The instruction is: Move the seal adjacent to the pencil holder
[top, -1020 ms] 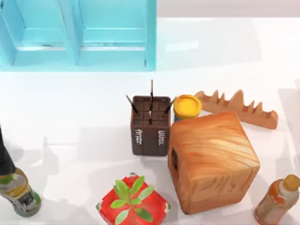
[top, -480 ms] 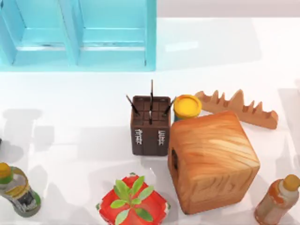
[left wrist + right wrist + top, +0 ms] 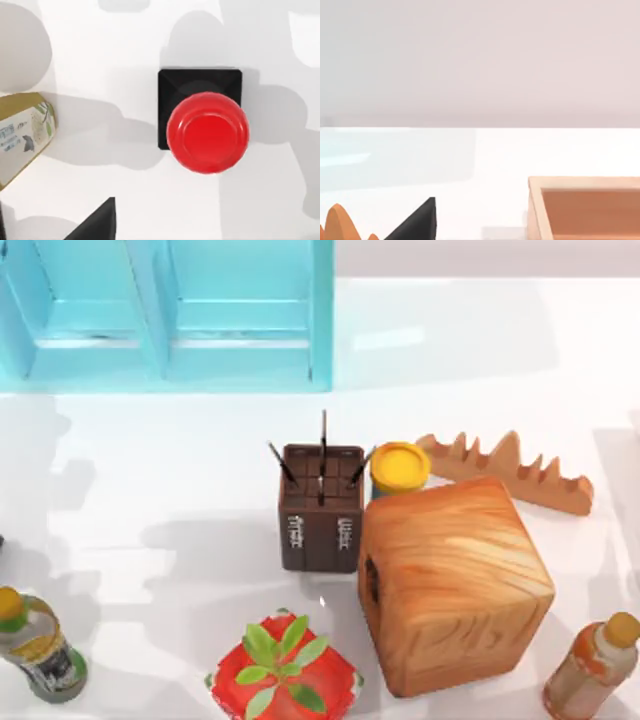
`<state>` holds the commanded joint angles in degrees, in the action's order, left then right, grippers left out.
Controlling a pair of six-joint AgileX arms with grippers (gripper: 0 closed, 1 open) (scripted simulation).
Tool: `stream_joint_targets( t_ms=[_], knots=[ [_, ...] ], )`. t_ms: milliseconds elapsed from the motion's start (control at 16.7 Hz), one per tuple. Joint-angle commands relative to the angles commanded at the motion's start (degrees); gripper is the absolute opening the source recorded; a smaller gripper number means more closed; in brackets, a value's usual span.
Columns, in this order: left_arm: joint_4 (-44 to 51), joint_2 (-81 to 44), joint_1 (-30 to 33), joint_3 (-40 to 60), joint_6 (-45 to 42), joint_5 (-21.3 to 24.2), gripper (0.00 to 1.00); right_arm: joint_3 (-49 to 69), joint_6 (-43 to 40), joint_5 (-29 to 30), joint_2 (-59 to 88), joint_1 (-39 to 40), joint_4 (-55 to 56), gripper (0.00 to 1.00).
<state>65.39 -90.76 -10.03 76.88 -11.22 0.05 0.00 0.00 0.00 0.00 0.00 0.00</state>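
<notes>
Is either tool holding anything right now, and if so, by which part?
Nothing looks held. In the left wrist view the seal stands free on the table, with the left tool above it and no fingers on its knob or base. The right wrist view shows no grasp either.

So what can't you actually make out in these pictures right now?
- Left gripper: cut off by the left wrist view's edge; fingers unreadable.
- Right gripper: likewise, right wrist view.
- White lettering on the pencil holder: too small, top view.
- Seal base: partly hidden under its red knob.
</notes>
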Motion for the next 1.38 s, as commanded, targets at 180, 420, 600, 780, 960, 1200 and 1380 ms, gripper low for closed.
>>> stream_joint_targets(
  t_ms=[180, 420, 600, 780, 960, 1200, 1380],
  knots=[
    [6.2, -8.7, -1.0, 7.3, -1.1, 0.0, 1.00, 0.0, 0.0, 0.0, 0.0, 0.0, 0.0, 1.00],
    [8.7, -12.0, -1.3, 10.0, -1.5, 0.0, 1.00, 0.0, 0.0, 0.0, 0.0, 0.0, 0.0, 1.00],
    [8.6, -11.9, -1.0, 9.8, -1.4, 0.0, 1.00, 0.0, 0.0, 0.0, 0.0, 0.0, 0.0, 1.00],
    [6.6, -12.5, -1.2, 8.1, -1.4, 0.0, 1.00, 0.0, 0.0, 0.0, 0.0, 0.0, 0.0, 1.00],
    [0.6, -13.7, -1.3, 3.6, -1.5, 0.0, 1.00, 0.0, 0.0, 0.0, 0.0, 0.0, 0.0, 1.00],
    [-9.0, -15.9, -1.5, -3.6, -1.7, 0.0, 1.00, 0.0, 0.0, 0.0, 0.0, 0.0, 0.0, 1.00],
    [-13.0, -16.9, -1.5, -6.9, -1.8, 0.0, 1.00, 0.0, 0.0, 0.0, 0.0, 0.0, 0.0, 1.00]
  ],
)
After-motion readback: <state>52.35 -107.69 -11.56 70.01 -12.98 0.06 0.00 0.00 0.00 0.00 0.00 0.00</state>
